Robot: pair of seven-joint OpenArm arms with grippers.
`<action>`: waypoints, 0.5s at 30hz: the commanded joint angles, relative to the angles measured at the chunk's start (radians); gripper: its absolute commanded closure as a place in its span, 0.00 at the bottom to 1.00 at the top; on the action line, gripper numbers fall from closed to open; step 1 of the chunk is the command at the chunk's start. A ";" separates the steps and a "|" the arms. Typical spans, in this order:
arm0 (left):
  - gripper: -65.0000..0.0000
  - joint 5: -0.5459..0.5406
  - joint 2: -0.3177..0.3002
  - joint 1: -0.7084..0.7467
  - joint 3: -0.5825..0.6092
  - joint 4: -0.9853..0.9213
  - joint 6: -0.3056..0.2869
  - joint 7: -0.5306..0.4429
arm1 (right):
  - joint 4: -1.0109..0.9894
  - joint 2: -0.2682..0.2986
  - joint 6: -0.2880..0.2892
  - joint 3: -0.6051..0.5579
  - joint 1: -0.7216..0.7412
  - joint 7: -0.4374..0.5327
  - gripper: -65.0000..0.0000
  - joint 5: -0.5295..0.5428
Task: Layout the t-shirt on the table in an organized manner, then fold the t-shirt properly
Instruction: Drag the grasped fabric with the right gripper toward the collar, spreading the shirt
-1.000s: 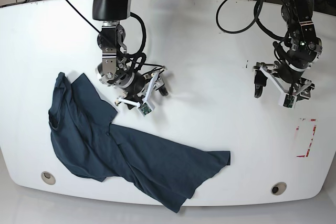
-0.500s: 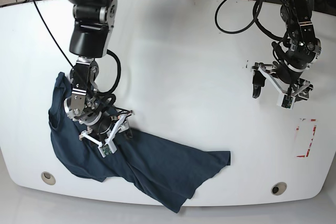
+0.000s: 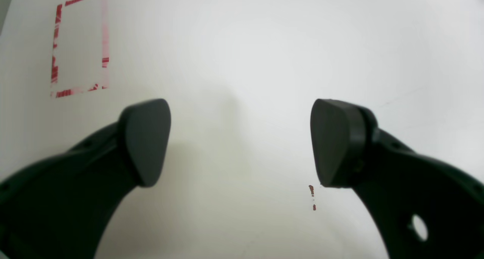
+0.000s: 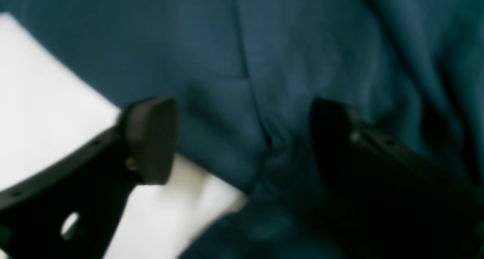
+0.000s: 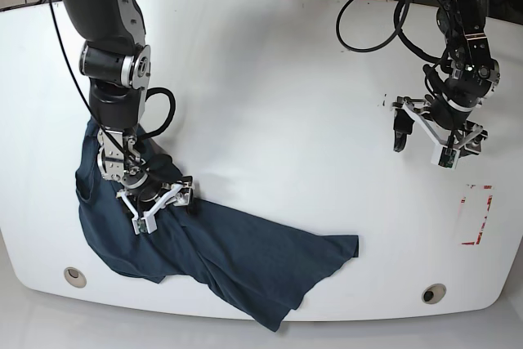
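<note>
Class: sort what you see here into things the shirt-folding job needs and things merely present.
Needed: t-shirt; table; right tool, open over the shirt; left tool, open, empty.

Merely present: red rectangle mark; two grommet holes; cables.

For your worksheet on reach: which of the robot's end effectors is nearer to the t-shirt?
The right end effector. It is down over the t-shirt, its open jaws straddling a fold at the cloth's edge. The left end effector is open over bare table, far from the shirt.
</note>
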 commanded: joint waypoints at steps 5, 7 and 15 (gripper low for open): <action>0.16 -0.008 -0.011 -0.011 -0.004 0.020 0.003 -0.025 | -0.040 0.007 -0.063 -0.096 0.036 0.077 0.14 0.013; 0.16 -0.008 -0.011 -0.011 -0.004 0.022 0.003 -0.025 | -0.040 -0.004 -0.063 -0.125 0.025 0.077 0.14 0.013; 0.16 -0.008 -0.011 -0.011 -0.008 0.020 0.003 -0.025 | -0.038 -0.032 -0.061 -0.158 0.001 0.077 0.69 0.017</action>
